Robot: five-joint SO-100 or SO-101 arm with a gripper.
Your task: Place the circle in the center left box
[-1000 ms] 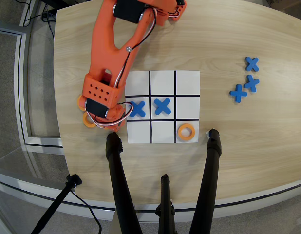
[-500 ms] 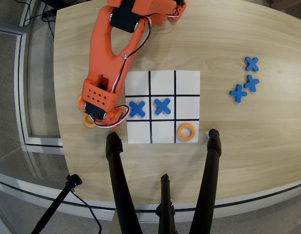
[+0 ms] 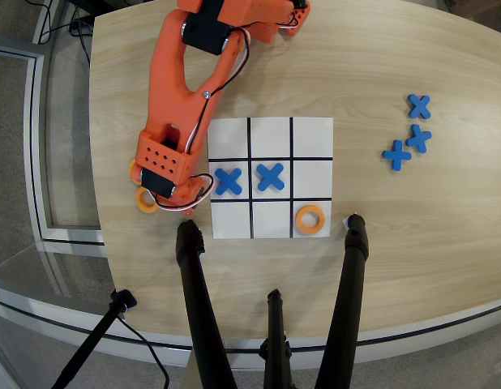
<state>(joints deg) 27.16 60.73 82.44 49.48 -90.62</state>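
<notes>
In the overhead view my orange arm reaches down to the table just left of the paper grid (image 3: 271, 130). My gripper (image 3: 159, 197) points down over an orange circle (image 3: 144, 200) lying on the wood. The wrist body hides the fingers, so I cannot tell whether they are open or shut. A second orange circle (image 3: 134, 168) peeks out at the wrist's left side. A third circle (image 3: 311, 219) lies in the grid's bottom right cell. Blue crosses (image 3: 229, 181) (image 3: 271, 176) fill the middle row's left and centre cells. The middle row's other end cell (image 3: 312, 178) is white and bare.
Three spare blue crosses (image 3: 413, 134) lie on the wood to the right of the grid. Black tripod legs (image 3: 194, 300) (image 3: 352, 275) stand at the front edge, close below the grid. The table edge (image 3: 100, 203) is some way left of the gripper.
</notes>
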